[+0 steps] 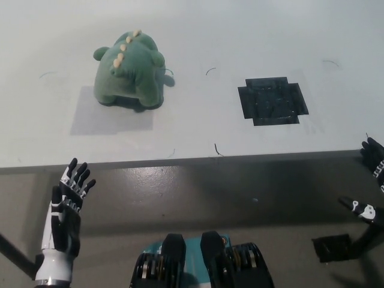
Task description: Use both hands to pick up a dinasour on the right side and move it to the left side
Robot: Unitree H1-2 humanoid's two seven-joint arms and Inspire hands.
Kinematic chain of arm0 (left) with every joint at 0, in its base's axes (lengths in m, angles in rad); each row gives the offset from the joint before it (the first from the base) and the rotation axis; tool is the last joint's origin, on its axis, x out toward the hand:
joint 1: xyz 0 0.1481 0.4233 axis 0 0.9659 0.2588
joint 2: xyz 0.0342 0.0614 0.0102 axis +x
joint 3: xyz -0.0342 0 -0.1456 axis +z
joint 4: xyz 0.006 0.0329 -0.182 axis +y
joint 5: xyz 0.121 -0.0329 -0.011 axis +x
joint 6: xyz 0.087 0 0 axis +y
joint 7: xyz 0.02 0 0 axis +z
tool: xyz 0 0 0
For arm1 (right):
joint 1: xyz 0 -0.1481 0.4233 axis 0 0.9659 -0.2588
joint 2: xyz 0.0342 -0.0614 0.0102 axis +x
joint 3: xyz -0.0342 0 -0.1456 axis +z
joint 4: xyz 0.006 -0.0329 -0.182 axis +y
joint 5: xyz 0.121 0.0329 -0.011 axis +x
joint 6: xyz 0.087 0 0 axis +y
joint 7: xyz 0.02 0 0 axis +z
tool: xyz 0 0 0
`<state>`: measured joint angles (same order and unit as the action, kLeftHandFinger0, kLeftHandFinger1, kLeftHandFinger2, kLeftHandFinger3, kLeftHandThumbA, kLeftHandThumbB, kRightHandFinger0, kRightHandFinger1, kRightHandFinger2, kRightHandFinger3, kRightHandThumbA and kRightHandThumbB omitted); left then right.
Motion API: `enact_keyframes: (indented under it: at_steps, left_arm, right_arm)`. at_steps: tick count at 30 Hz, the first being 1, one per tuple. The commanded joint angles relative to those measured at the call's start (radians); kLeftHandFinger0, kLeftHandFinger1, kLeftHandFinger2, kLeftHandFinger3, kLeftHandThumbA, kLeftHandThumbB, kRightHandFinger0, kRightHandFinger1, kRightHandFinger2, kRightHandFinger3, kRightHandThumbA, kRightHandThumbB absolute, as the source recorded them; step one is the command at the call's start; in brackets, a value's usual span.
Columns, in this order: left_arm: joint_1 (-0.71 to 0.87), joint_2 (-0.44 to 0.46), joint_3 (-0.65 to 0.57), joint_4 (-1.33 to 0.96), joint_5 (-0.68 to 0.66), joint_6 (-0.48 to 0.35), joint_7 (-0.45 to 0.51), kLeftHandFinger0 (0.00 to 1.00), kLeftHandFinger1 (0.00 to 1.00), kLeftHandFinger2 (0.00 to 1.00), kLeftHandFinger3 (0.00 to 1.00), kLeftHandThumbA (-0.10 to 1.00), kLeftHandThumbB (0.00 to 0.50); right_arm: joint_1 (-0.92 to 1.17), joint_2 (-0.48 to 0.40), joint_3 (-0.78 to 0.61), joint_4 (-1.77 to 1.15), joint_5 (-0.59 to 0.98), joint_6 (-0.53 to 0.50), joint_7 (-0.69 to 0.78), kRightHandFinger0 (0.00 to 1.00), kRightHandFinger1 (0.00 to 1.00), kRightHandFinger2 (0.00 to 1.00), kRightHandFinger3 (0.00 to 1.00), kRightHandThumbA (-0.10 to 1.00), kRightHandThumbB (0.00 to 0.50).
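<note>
Dino (129,71) upright on desk (192,129), left part, at grey patch's (108,114) far edge. Black mat (273,100) well right. Left hand (67,207) below desk edge, fingers apart, empty. Right hand (369,189) at right border, mostly cropped, state unclear.

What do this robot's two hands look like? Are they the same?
No. The left robot hand has a white wrist and white plates over dark, segmented fingers, shaped much like a human hand. The right robot hand, only partly in view at the picture's edge, is black, with small white marks on it.
</note>
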<state>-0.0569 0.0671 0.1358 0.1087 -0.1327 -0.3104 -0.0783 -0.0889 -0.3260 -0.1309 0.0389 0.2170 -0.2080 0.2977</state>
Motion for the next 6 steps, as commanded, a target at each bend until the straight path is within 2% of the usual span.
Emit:
enact_keyframes:
  at_steps: [1, 4, 6]
  left_arm:
    - [-0.015, 0.01, -0.003, -0.026, 0.005, -0.014, 0.005, 1.0, 1.0, 1.0, 1.0, 1.0, 0.324]
    - [-0.024, 0.011, -0.003, -0.024, 0.009, -0.012, 0.01, 1.0, 1.0, 1.0, 1.0, 1.0, 0.329]
    - [-0.025, 0.012, -0.003, -0.018, -0.001, -0.019, 0.003, 1.0, 1.0, 1.0, 1.0, 1.0, 0.336]
  right_arm:
    - [-0.014, -0.006, -0.017, -0.031, 0.033, -0.003, -0.007, 1.0, 1.0, 1.0, 1.0, 1.0, 0.193]
    - [-0.021, -0.007, -0.017, -0.037, 0.031, 0.005, -0.012, 1.0, 1.0, 1.0, 1.0, 1.0, 0.183]
    - [-0.02, -0.009, -0.015, -0.037, 0.026, 0.006, -0.012, 1.0, 1.0, 1.0, 1.0, 1.0, 0.197]
